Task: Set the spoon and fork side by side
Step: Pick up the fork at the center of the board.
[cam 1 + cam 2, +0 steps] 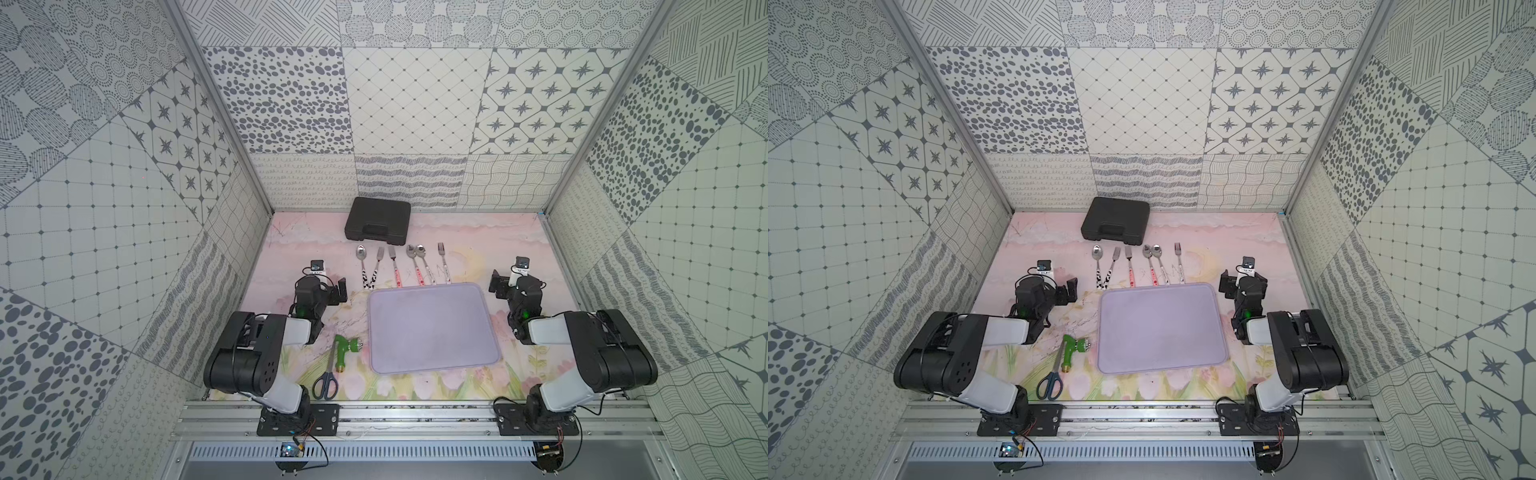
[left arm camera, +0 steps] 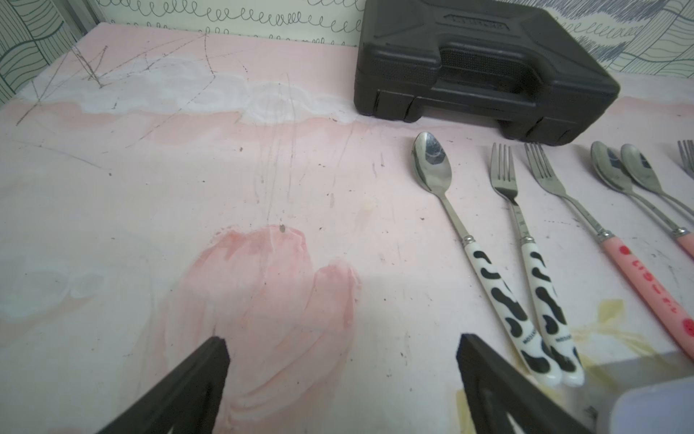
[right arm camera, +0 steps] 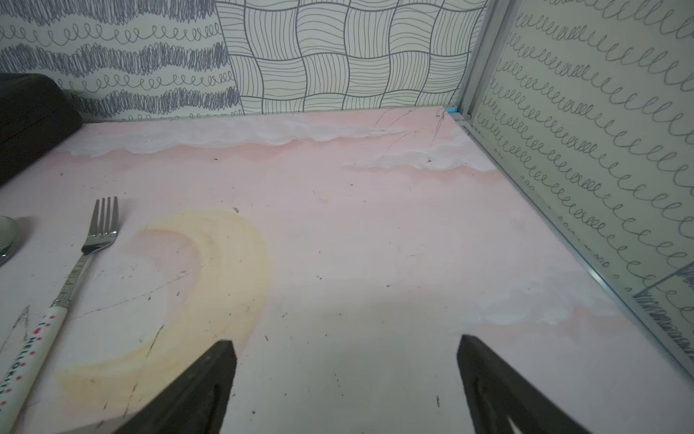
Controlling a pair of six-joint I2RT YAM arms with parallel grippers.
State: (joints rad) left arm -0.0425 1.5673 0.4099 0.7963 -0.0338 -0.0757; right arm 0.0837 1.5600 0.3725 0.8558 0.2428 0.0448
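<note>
Several spoons and forks lie in a row behind the lavender tray (image 1: pixel 432 328). From the left they are a cow-patterned spoon (image 1: pixel 362 266) (image 2: pixel 494 289) and fork (image 1: pixel 377 266) (image 2: pixel 542 289) with handle ends touching, a pink-handled fork (image 1: pixel 395 266), a pink-handled spoon (image 1: pixel 414 266), a white-handled spoon (image 1: pixel 426 266) and a white-handled fork (image 1: pixel 444 266) (image 3: pixel 99 235). My left gripper (image 1: pixel 340 290) (image 2: pixel 341 353) is open and empty, left of the cow pair. My right gripper (image 1: pixel 498 286) (image 3: pixel 345 353) is open and empty, right of the white-handled fork.
A black plastic case (image 1: pixel 377 218) stands against the back wall behind the cutlery. A green hose nozzle (image 1: pixel 347 347) and scissors (image 1: pixel 326 380) lie left of the tray near the front. Patterned walls enclose the table on three sides.
</note>
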